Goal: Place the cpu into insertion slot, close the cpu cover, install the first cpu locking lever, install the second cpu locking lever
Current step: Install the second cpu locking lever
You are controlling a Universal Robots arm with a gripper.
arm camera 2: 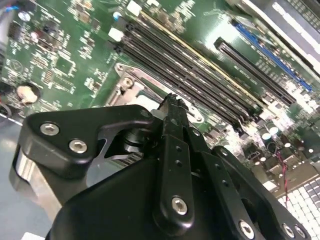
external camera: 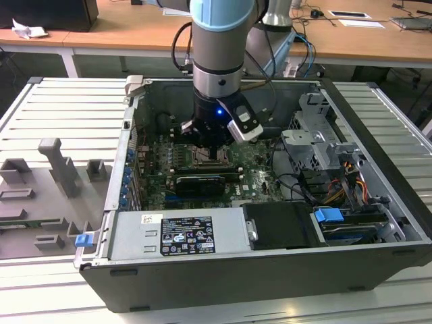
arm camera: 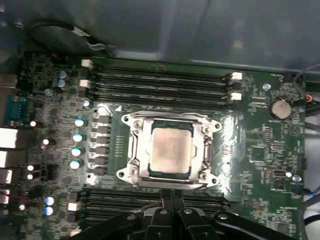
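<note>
In the first wrist view the cpu (arm camera: 171, 150), a pale beige square, lies inside the insertion slot (arm camera: 131, 172) on the green board. The silvery cpu cover (arm camera: 136, 145) lies flat around it, its cut-out centre showing the chip. My gripper (arm camera: 171, 196) is shut with nothing between its black fingers, its tips just off the socket's edge by the long memory slots. In the exterior view the gripper (external camera: 214, 160) points straight down into the open computer case, right over the socket. The second wrist view shows a fingertip (arm camera 2: 172, 102) just above the socket's metal frame (arm camera 2: 131, 90).
Black memory slots (arm camera: 160, 82) flank the socket on both sides. The case walls (external camera: 135, 135), a grey power supply (external camera: 179, 233), a drive cage (external camera: 317, 138) and loose cables (external camera: 297, 182) surround the board. Grey fixtures (external camera: 57, 165) stand on the slatted table at the exterior view's left.
</note>
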